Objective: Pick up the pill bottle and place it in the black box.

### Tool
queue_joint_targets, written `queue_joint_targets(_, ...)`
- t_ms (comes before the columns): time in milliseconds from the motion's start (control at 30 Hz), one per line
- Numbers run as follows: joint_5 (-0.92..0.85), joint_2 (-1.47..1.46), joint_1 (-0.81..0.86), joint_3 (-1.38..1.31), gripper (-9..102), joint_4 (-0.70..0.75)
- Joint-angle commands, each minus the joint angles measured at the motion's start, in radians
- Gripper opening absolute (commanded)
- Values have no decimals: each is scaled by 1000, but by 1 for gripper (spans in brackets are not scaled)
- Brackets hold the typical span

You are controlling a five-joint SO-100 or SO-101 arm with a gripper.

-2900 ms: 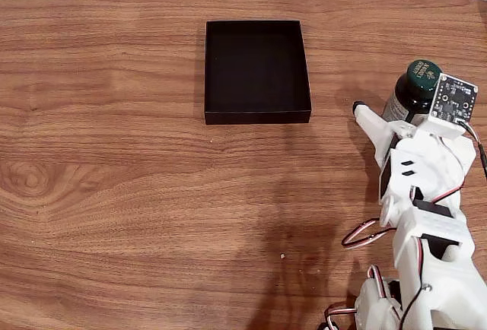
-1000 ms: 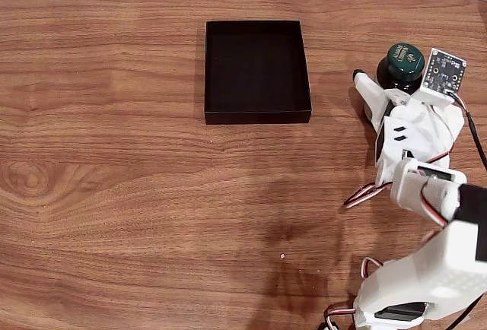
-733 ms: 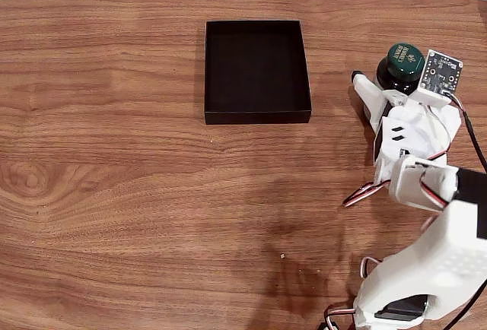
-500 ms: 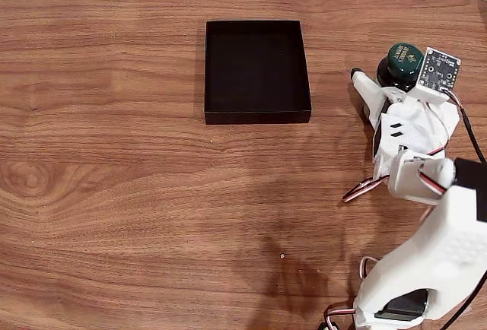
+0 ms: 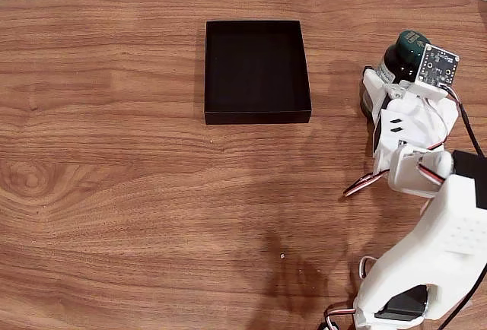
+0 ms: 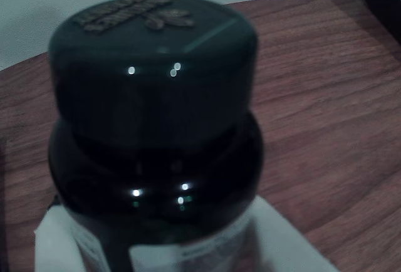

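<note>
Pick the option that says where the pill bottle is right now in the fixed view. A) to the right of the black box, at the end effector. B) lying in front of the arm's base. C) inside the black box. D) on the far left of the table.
A: in the fixed view the pill bottle sits right of the black box, apart from it, with the end effector at it.

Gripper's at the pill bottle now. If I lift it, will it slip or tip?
The pill bottle looks like glossy dark glass, so probably rigid but slippery; the paper label may give better hold. Taller than wide, with a broad cap, it could tip if nudged high. The gripper sits at its body.
</note>
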Motion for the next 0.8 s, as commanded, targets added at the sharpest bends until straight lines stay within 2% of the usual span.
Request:
queue_joint_targets(0, -12, 104, -2, -32, 15, 5)
queue_joint_targets(400, -80, 399, -101, 166, 13, -38)
queue_joint_targets(633, -121, 540, -229, 350, 13, -213)
queue_joint_targets(767, -104, 588, -293, 402, 12, -252)
